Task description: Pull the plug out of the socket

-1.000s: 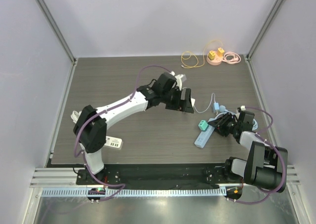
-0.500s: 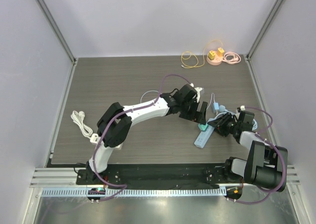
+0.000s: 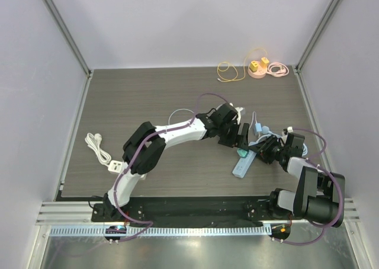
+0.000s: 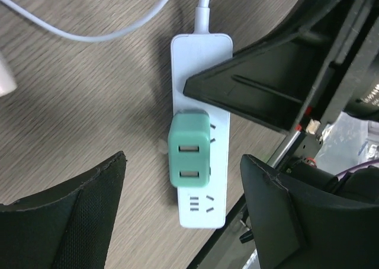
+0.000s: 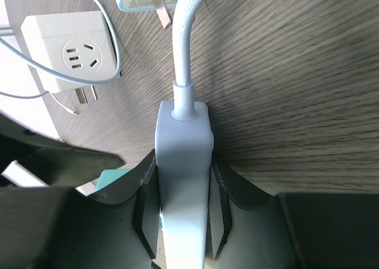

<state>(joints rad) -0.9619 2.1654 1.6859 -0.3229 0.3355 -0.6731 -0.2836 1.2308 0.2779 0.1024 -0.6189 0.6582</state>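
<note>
The white plastic power strip (image 5: 180,156) is clamped at its cord end by the right gripper (image 5: 182,180), jaws narrow on it. The green square plug (image 4: 190,150) is seated in the strip, right of centre on the dark wood-grain table (image 3: 148,97). The left gripper (image 4: 183,162) has been swung across within the last second and is now set over the plug, jaws wide, seemingly not touching it. The grasp is not yet made; closing is judged next.
</note>
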